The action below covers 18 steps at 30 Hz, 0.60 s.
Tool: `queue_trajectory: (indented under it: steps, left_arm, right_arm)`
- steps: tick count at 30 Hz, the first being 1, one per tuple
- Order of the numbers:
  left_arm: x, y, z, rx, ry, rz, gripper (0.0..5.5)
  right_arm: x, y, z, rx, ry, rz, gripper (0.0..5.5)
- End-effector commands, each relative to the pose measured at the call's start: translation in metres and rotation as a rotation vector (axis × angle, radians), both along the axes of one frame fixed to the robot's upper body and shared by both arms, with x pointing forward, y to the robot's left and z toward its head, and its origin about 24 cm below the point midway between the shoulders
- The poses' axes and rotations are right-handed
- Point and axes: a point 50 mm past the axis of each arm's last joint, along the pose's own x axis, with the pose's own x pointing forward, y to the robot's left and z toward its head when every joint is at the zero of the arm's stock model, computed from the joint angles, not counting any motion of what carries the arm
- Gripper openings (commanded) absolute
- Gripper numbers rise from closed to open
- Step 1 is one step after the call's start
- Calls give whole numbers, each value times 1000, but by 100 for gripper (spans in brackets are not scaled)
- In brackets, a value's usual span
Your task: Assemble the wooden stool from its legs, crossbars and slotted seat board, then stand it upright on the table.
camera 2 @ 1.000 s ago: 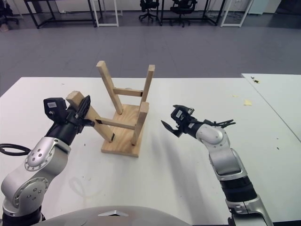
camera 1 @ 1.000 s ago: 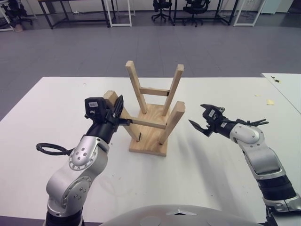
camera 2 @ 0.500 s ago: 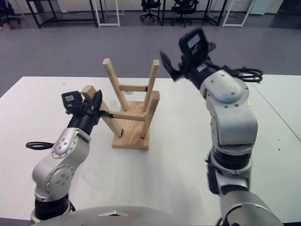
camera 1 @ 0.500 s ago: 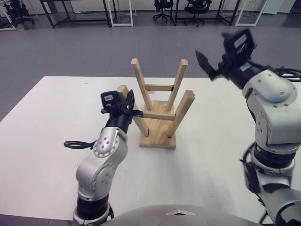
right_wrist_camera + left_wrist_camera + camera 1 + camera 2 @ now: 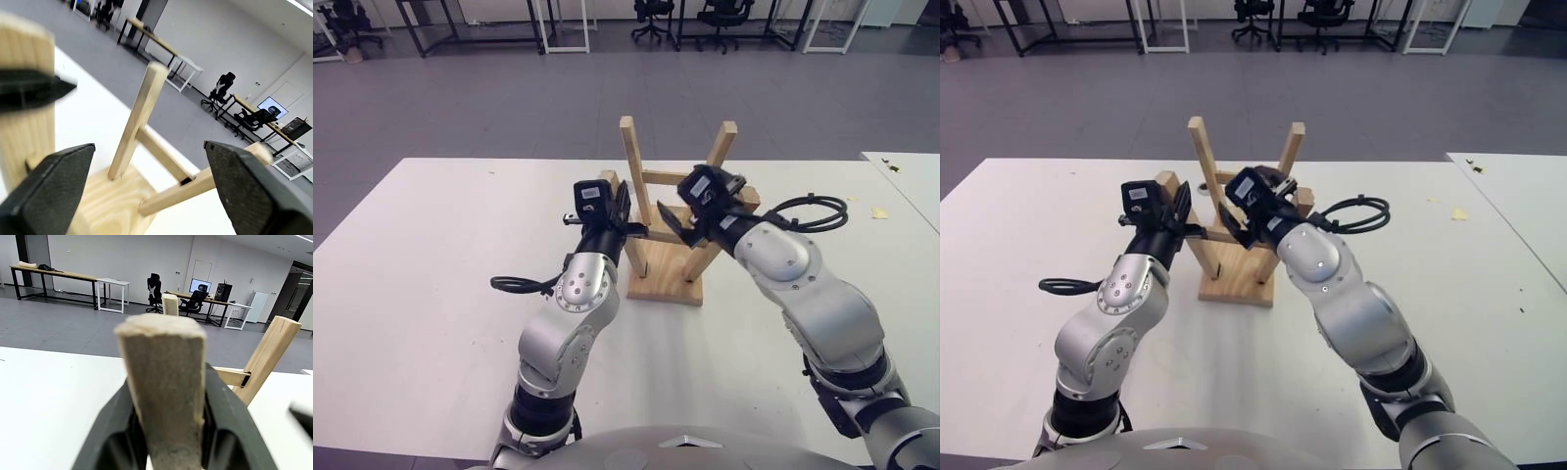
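Observation:
The wooden stool (image 5: 666,280) stands upside down on the white table (image 5: 421,255), seat board flat on the tabletop and its legs pointing up, joined by crossbars (image 5: 664,178). My left gripper (image 5: 619,210) is shut on the top of the near-left leg (image 5: 164,382), whose end sits between the black fingers (image 5: 115,426). Beside it, my right gripper (image 5: 679,221) hangs open over the seat board between the near legs, holding nothing. In the right wrist view its wide-spread fingers (image 5: 49,188) frame a far leg (image 5: 139,122) and a crossbar.
A second white table (image 5: 906,181) stands to the right; a small yellow scrap (image 5: 876,211) lies on the stool's table. Black cables (image 5: 514,285) loop off my left arm and right arm (image 5: 813,211). Bare tabletop lies left and front of the stool; desks and chairs stand far behind.
The stool has shifted. My right arm rose from low on the right of the table, swung high, then came down to the stool's near legs. The left gripper kept hold of its leg.

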Motion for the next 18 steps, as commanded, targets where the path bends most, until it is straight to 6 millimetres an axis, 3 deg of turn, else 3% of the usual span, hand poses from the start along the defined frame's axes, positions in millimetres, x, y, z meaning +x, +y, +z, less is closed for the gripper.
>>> queue_trajectory:
  steps: [1, 5, 10, 11, 13, 18]
  left_arm:
    - [0, -15, -28, 83, 172, -52, 103]
    - [-2, -26, -33, 123, 192, -121, 103]
    - [1, -26, -26, 90, 145, -132, 103]
    - [2, -23, -22, 79, 126, -127, 132]
    - [3, -14, -7, 58, 51, -122, 173]
    - [-3, 24, 55, 22, -278, -163, 259]
  right_arm:
    - [6, 6, -35, -166, 123, 9, 418]
    - [3, 8, -56, -207, 235, 33, 418]
    - [9, 4, -44, -182, 162, 16, 418]
    - [10, 3, -41, -179, 140, 10, 418]
    - [15, 1, -26, -161, 40, 20, 418]
    - [20, -7, 27, 19, -191, 54, 418]
